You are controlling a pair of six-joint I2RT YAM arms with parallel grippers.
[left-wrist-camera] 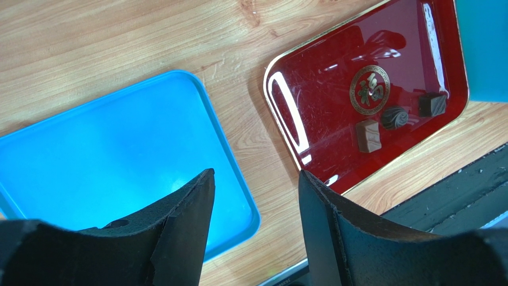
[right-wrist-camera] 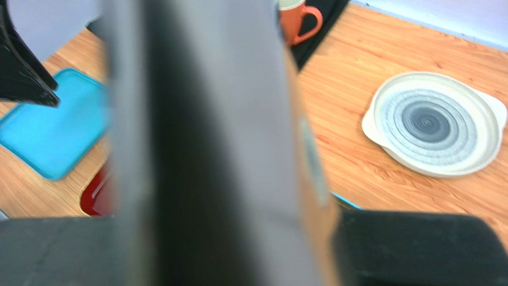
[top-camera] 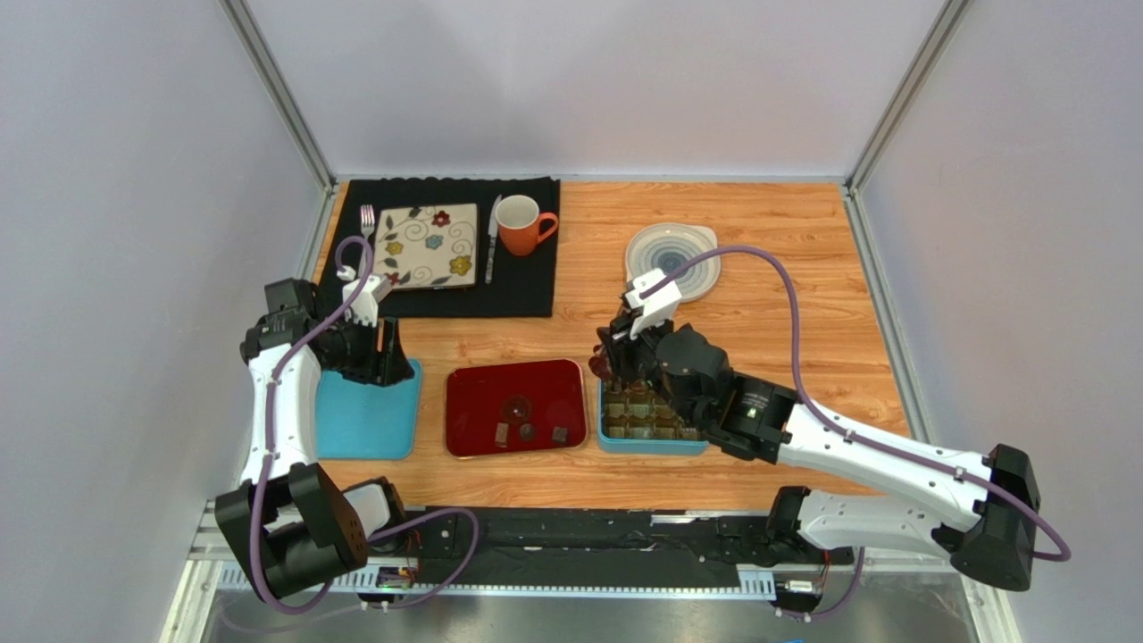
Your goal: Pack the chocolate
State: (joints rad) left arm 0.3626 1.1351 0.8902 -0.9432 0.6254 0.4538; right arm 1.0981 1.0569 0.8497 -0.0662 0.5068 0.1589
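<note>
Three dark chocolates (left-wrist-camera: 395, 117) lie in a row on the near part of the red tray (top-camera: 463, 402). To its right stands the teal box (top-camera: 654, 444) with a brown gridded insert (top-camera: 651, 413); I cannot tell what its cells hold. My right gripper (top-camera: 611, 359) hangs at the box's far left corner. In the right wrist view, a blurred grey and dark thing (right-wrist-camera: 208, 149) fills the space beside the black finger (right-wrist-camera: 417, 250); what it is does not show. My left gripper (left-wrist-camera: 255, 174) is open and empty over the right edge of the blue lid (left-wrist-camera: 89, 161).
A black mat (top-camera: 523, 288) at the far left carries a flowered square plate (top-camera: 427, 245), a fork, a knife and an orange mug (top-camera: 521, 224). A grey round dish (top-camera: 671, 257) sits far right of centre. A black rail (top-camera: 604, 529) runs along the near edge.
</note>
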